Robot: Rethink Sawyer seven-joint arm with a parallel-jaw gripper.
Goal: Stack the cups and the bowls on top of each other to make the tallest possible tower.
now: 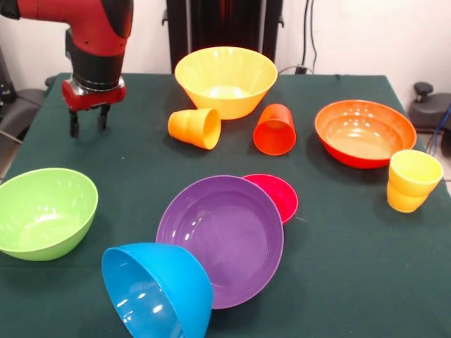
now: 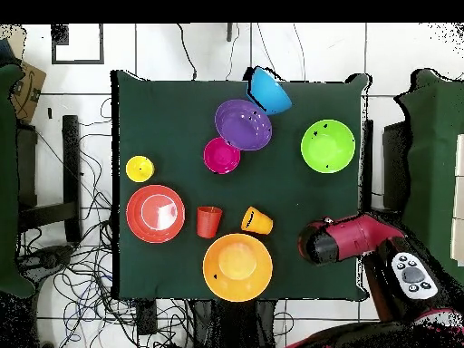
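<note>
Nothing was stacked on the green-covered bench, apart from overlaps. The yellow bowl sat upright at the robot's edge, with the ribbed orange cup and the plain red-orange cup lying on their sides just in front of it. The orange-red bowl stood upright beside them, and the ribbed yellow cup stood near its rim. In the middle, the wide purple bowl overlapped the edge of the small magenta-red bowl. The blue bowl was tipped on its side against the purple one. The green bowl sat upright and alone, well apart from the others.

The red and black arm reached over the bench corner beside the yellow bowl. The claw rested on bare cloth, its two dark fingers fully spread, holding nothing and touching nothing else.
</note>
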